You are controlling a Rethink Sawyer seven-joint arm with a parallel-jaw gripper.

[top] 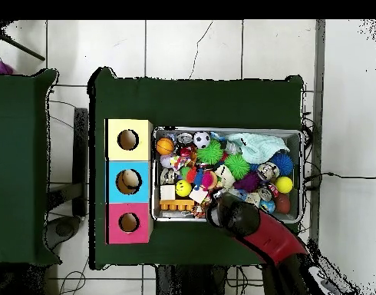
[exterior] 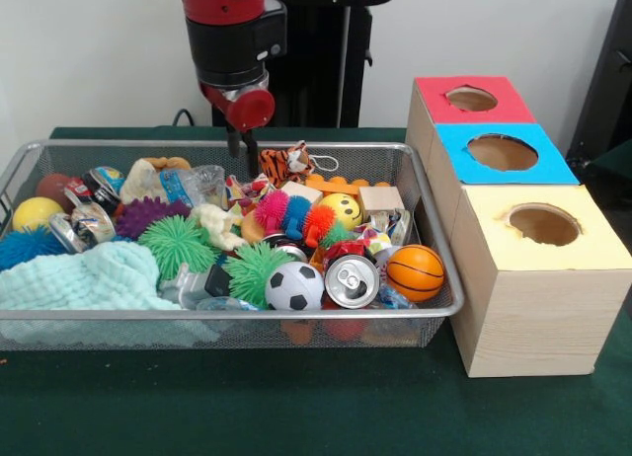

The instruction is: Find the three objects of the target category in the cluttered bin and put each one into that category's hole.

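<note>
The red and black arm's gripper [exterior: 243, 143] hangs just above the far rim of the silver wire-mesh bin [exterior: 434, 241], its dark tips wide apart with nothing visibly between them. Below it lies a jumble: a green spiky rubber ball [exterior: 177, 244], a black-and-white mini football [exterior: 294, 286], a small orange basketball [exterior: 415, 271], a crushed silver drinks can [exterior: 352, 279] and a pale mint cloth [exterior: 84, 279]. Beside the bin sit three wooden boxes topped red [exterior: 472, 100], blue [exterior: 503, 152] and yellow [exterior: 544, 225], each with a round hole. Everything rests on a dark green tablecloth [exterior: 296, 407]; overhead, white floor tiles [top: 191, 46] surround the table.
</note>
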